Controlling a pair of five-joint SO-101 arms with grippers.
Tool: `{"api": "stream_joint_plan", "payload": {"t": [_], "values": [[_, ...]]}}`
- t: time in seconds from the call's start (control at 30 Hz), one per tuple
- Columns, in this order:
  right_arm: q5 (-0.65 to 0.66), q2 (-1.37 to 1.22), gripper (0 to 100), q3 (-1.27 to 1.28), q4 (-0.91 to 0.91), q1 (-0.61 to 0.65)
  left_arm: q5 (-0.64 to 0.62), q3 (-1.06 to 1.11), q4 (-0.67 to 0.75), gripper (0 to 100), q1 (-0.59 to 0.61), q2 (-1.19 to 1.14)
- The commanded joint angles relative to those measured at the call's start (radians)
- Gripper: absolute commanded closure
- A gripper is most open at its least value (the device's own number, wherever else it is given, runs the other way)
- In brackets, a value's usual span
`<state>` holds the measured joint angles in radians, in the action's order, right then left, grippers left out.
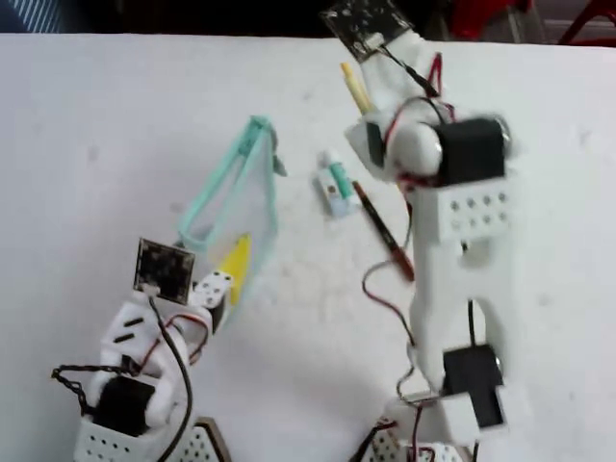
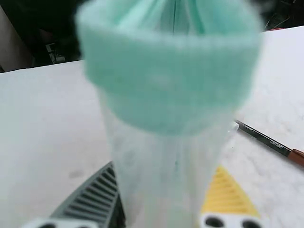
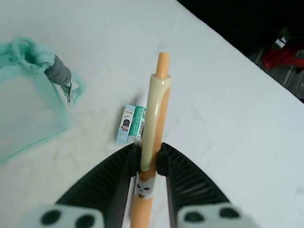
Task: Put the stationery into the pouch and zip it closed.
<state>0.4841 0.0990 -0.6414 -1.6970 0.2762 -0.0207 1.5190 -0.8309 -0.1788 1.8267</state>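
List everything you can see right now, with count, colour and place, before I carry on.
pouch: 1, clear with mint-green trim, held on edge near the table's middle by the left hand.
cream pen: 1, cream with orange ends, gripped in the right hand.
small box: 1, white and teal, lying on the table beside the pouch.
dark pen: 1, black with a red-brown end, lying on the table next to the small box.
table: 1, white, under everything.
left hand: 1, grey and yellow, shut on the pouch.
right hand: 1, black, shut on the cream pen.
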Motion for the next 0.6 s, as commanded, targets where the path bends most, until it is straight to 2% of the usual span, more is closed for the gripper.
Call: {"api": "stream_joint_plan", "payload": {"t": [0.0,0.27,0.57], "values": [[-0.006,0.136,98.1,0.028,-0.022,0.025,-0.005,-0.006,0.032,81,-0.016,-0.004],[-0.006,0.41,98.1,0.316,0.081,0.124,-0.005,-0.006,0.032,81,-0.016,-0.004],[-0.005,0.739,98.1,0.767,0.455,0.128,-0.005,-0.006,0.032,81,-0.016,-0.004]]}}
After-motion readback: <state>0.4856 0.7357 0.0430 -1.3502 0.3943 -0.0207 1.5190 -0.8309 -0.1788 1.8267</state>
